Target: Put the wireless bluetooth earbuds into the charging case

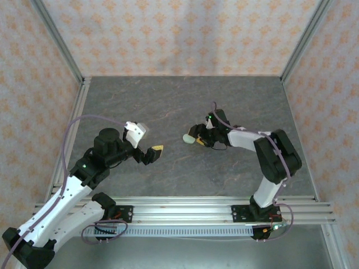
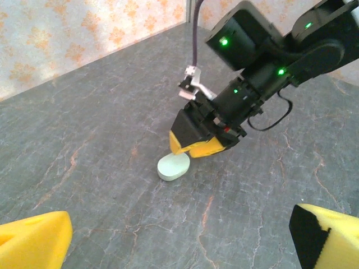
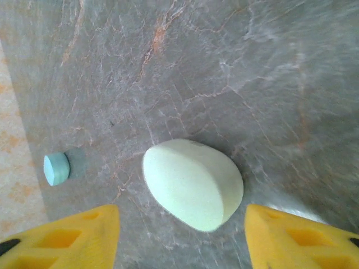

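Wireless bluetooth earbud (image 3: 56, 168), pale blue, loose on the bench (image 3: 235, 67) at frame left, near the closed pale green charging case (image 3: 193, 185); right claw (image 3: 180, 224) spread astride the case, left claw (image 2: 179, 241) released; apparently none inserted yet.

The left arm (image 1: 61, 204) and the right arm (image 1: 245, 137) have smooth white shells over their long links and chunky black housings at the joints. Small green lights glow on the right arm's black wrist housings. A pale purple cable (image 1: 92, 116) loops along the left arm. The left gripper (image 1: 155, 152) and the right gripper (image 2: 190, 148) carry bright yellow, wedge-shaped fingers (image 3: 67, 238) with black patches. Black base plates (image 1: 253, 212) are fixed to a ribbed aluminium rail (image 1: 185, 204).
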Action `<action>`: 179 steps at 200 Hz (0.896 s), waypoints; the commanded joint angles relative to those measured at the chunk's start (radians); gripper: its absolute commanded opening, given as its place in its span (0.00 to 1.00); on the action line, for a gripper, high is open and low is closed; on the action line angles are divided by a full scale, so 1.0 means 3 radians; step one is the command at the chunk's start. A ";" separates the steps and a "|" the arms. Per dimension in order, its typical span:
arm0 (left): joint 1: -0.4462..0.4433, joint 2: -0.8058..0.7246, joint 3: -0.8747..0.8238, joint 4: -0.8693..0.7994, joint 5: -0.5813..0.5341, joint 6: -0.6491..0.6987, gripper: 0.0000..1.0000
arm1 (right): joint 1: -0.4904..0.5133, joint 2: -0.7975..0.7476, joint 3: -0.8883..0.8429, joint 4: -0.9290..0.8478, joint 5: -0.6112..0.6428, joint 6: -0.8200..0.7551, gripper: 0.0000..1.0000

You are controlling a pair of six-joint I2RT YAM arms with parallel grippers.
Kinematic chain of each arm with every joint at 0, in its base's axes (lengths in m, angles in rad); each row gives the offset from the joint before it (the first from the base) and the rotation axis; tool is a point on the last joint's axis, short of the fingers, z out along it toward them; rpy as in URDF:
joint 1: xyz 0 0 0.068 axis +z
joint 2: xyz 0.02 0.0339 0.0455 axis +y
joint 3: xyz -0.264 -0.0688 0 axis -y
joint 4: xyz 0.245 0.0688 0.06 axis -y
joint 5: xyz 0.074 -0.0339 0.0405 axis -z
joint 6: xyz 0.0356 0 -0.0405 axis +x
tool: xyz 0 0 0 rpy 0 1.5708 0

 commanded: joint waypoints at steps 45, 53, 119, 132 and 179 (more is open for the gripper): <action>0.0057 0.0086 0.0115 -0.0068 -0.0643 -0.0019 1.00 | -0.0003 -0.1226 0.0227 -0.1334 0.1331 -0.0884 0.80; 0.0102 0.0132 0.0146 -0.0101 -0.0787 -0.0064 1.00 | -0.0006 -0.1389 0.0225 -0.1416 0.1573 -0.0995 0.83; 0.0877 0.0458 -0.0209 0.0429 -0.1535 -0.0844 1.00 | -0.0168 -0.2444 -0.0741 -0.0669 0.3757 -0.1746 0.99; 0.1065 0.0609 -0.0300 0.0582 -0.1557 -0.1076 1.00 | -0.0348 -0.2508 -0.1012 -0.0256 0.3620 -0.1954 0.99; 0.1241 0.1249 -0.0569 0.1301 -0.2180 -0.0945 1.00 | -0.0951 -0.1967 -0.1535 0.0833 0.3433 -0.1992 0.99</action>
